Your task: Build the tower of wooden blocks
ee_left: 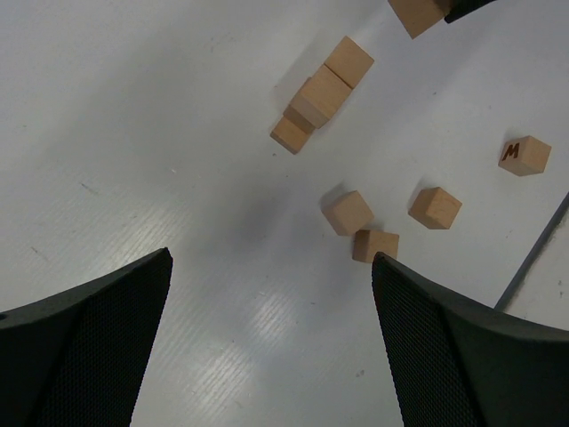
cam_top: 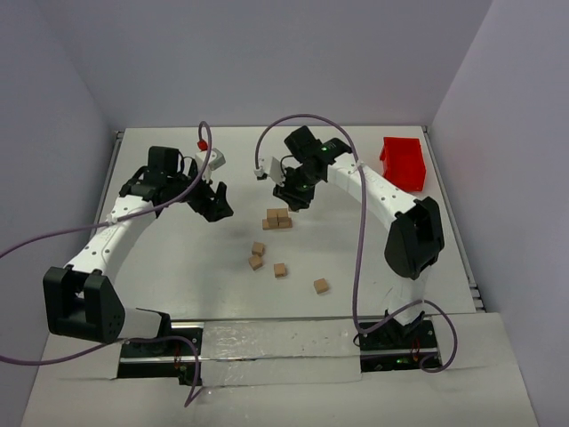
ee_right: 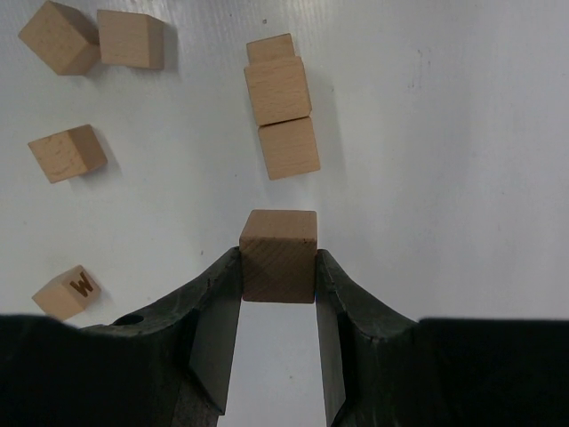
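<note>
The right tool (ee_right: pixel 278 263) grips a block (ee_right: pixel 278 249) near the low tower (cam_top: pixel 278 218) on the tabletop (cam_top: pixel 178 267). The left tool (ee_left: pixel 271 260) hangs wide open. Four loose blocks (cam_top: pixel 279 269) lie nearer the arms' bases.

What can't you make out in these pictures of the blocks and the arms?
- Top view: the held block is hidden beneath the right gripper.
- Top view: the tower is too small to count its layers.
- Top view: the red bin is too small to judge its inside.
- Left wrist view: one block is cut by the top edge.
</note>
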Robot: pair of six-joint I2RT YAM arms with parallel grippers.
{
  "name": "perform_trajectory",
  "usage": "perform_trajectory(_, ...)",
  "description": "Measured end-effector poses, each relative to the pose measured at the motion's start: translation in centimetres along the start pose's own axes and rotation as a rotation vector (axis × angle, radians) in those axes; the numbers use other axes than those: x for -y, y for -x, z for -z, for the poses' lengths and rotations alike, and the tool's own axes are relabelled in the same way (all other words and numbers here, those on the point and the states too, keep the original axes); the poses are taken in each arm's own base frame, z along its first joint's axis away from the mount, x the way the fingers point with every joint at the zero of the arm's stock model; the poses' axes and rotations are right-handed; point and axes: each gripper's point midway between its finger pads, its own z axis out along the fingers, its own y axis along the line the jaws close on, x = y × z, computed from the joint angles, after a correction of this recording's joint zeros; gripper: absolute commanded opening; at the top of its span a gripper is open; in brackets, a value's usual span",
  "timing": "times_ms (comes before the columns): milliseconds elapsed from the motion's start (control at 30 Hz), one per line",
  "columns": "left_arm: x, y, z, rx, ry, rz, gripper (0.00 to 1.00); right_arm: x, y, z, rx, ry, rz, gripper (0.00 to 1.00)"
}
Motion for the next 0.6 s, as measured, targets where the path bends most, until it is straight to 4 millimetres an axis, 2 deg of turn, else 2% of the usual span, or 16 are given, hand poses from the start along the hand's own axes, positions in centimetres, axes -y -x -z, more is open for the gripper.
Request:
perform_trajectory(267, -1.8, -0.7, 0.0, -0.007, 0.01, 0.094, 0.99, 0.8, 0.5, -1.0, -0.029, 0.049, 0.055, 0.11)
perform_trajectory(600, -2.7, -1.1, -0.1, 0.001, -0.008, 0.163, 0.99, 0.3, 0.7, -1.7, -0.015, 0.101, 0.086, 0.11)
